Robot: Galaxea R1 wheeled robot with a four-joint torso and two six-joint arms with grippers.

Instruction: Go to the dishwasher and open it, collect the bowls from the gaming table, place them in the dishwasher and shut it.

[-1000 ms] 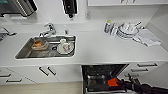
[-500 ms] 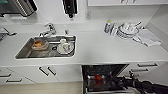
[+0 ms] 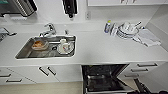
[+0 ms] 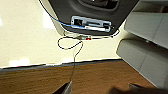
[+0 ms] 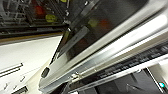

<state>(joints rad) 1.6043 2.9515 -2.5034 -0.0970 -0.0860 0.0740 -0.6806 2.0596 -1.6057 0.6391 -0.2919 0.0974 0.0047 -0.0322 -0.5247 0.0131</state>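
Whether the fingers of either gripper are open or closed cannot be told. In the right wrist view the metal edge of the dishwasher door [image 5: 105, 50] is seen very close, with dark wire racks [image 5: 30, 15] behind it.

In the head view the dishwasher [image 3: 103, 78] stands open under the counter [image 3: 100, 47] at about 5 o'clock, its dark interior exposed. A dark part of the right arm [image 3: 142, 87] is seen just beside it.

A likely risk: the lowered door could be struck or snagged by the arm or base on withdrawal.

The sink [image 3: 23, 52], at about 9 o'clock, holds a bowl with orange contents [image 3: 39, 45] and a plate with a cup [image 3: 65, 47]. Stacked dishes [image 3: 127, 30] rest on the counter at 2 o'clock.
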